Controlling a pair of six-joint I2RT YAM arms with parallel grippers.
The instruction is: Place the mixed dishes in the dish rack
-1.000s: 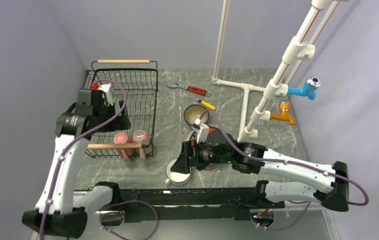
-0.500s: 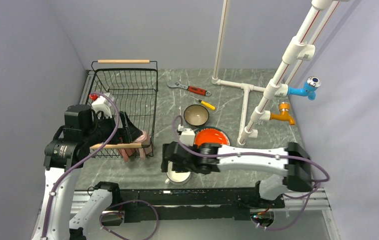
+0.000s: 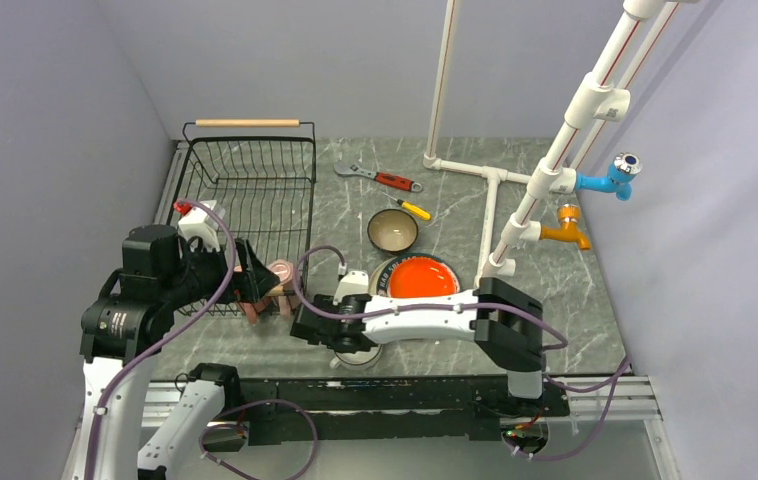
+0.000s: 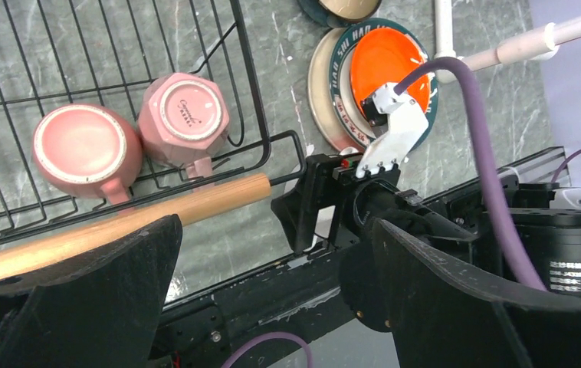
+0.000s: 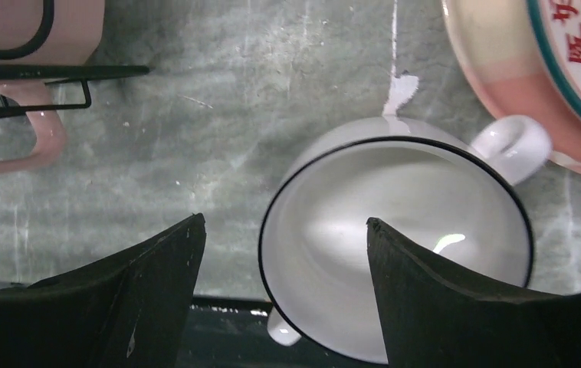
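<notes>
On the surface, the right tool stood apart, straddling the rim of the white mug (mug upright); the left tool gaped over the dish rack, two pink mugs inverted inside.

Two pink mugs, one white mug, one teal bowl, one orange-red plate, one lettered-rim plate, one dish rack, one wrench, one screwdriver.

Pale lavender walls enclose a grey marbled table on three sides.
</notes>
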